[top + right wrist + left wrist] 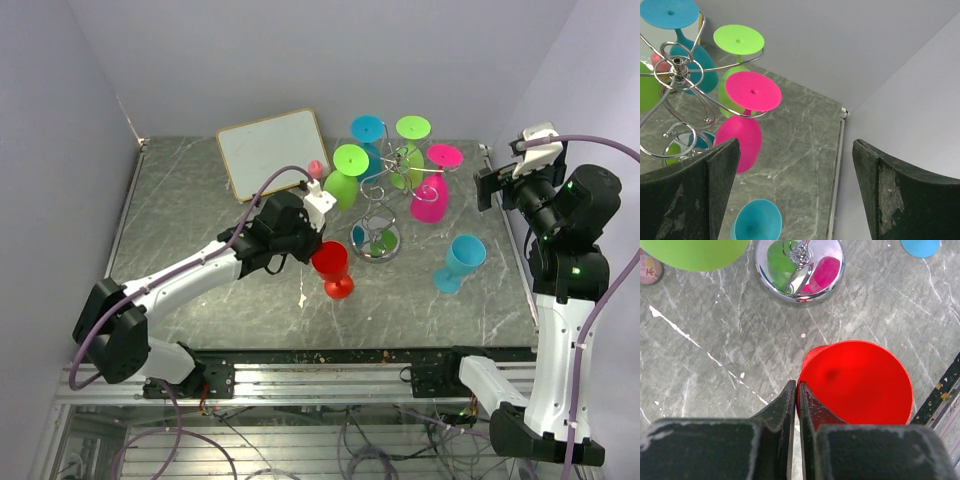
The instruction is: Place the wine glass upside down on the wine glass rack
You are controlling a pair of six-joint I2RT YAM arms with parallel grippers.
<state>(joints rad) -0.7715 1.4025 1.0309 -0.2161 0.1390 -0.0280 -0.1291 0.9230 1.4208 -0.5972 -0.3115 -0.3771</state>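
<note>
Plainly, the red wine glass (331, 260) stood upright on the desk (200, 225), mouth up, just in front of the wine glass rack (385, 205) and a little apart from its round shiny base (800, 270). The left pincer (797, 387) was closed on the near rim of that glass. One finger (782, 410) was outside the wall and the other lay over the inside, with only a thin slit between them. Reflections of green and pink showed in the mirrored base. On the curled wire arms of the rack four glasses hung foot up and bowl down: a green glass (345, 175) at the left, a blue hung glass (368, 130) behind it, a second green glass (412, 130) and a pink glass (435, 185) at the right. To the right of the rack a blue standing glass (460, 262) rested upright on the desk, well apart from the red one. A white board (273, 150) lay at the back left, with a small pink object (317, 168) just beside its right edge, too small to make out. The right pincer (795, 145) was held high at the desk's right edge, its jaws wide apart and gripping nothing.
</note>
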